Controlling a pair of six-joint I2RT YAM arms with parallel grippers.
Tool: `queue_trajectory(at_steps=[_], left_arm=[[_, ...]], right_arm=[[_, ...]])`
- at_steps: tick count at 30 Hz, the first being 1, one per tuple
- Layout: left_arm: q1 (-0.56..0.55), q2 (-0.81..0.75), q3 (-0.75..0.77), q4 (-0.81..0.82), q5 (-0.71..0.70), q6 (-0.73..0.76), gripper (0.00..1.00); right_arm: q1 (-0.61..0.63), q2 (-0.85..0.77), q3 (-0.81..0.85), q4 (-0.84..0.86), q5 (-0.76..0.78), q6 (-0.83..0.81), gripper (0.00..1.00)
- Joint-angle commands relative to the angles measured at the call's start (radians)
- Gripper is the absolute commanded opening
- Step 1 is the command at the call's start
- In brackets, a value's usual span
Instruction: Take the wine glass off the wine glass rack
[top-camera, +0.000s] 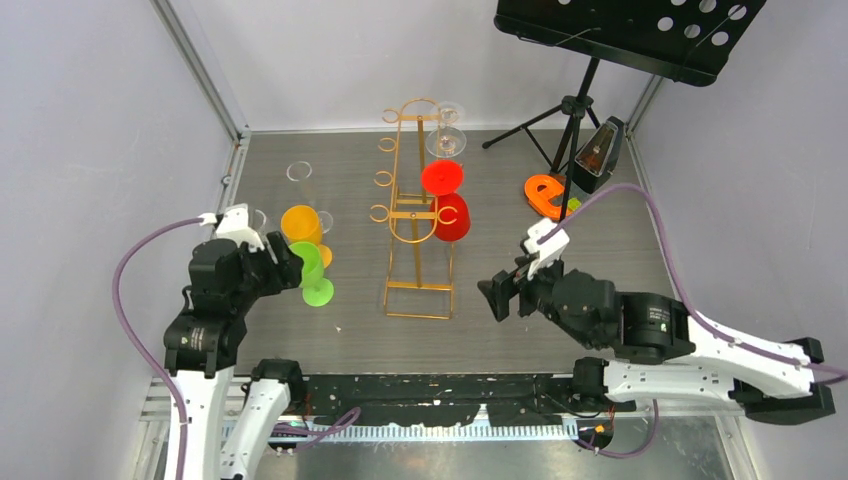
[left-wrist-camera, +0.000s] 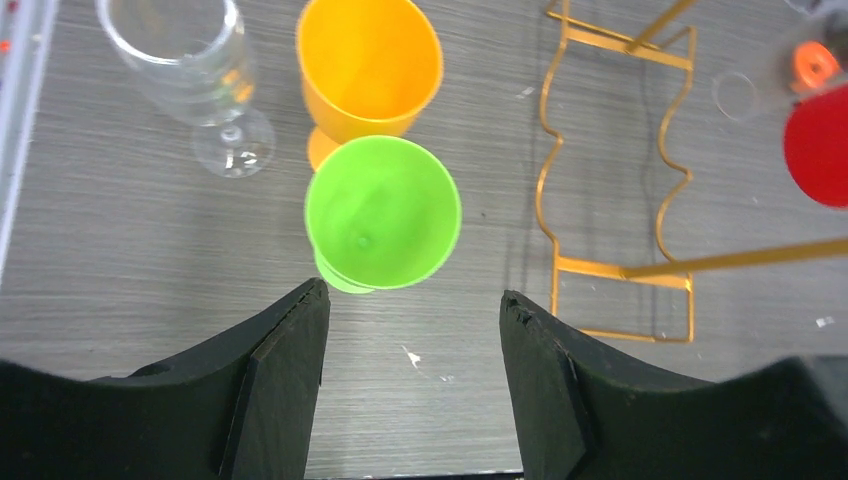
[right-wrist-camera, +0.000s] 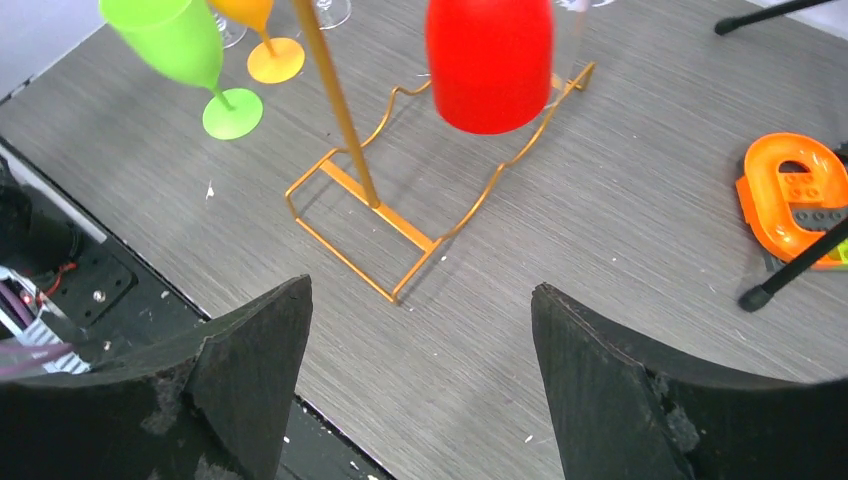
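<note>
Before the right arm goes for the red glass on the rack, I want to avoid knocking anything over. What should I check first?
1. The right gripper is open and empty: ok.
2. The red wine glass hangs bowl-down on the wine glass rack: ok.
3. The table between the right gripper and the rack is bare: ok.
4. The left gripper is open, with the green glass ahead of its fingers, not gripped: ok.
5. Rack steadied: not ok, neither gripper touches it.
6. Clearance to the clear glasses hanging above the red one: cannot tell.
</note>
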Motion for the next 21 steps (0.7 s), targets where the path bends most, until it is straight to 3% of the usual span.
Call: queue_trajectory(at_steps=[1,16,21], left_arm=[[-0.048,-0.035,-0.028,0.074,0.101,0.02,0.63],[-0.405,-0.075,-0.129,0.173,0.107,0.083,0.63],[-0.441,-0.108,-0.16,0.202,0.18,0.1,0.63]], right_arm=[[-0.123,0.039,0.093,0.015,-0.128,-0.016,0.86],[-0.435,0.26,0.388,0.078,-0.411,0.045,0.85],[-0.556,0.333,0.457,0.103,-0.539,0.11,0.84]])
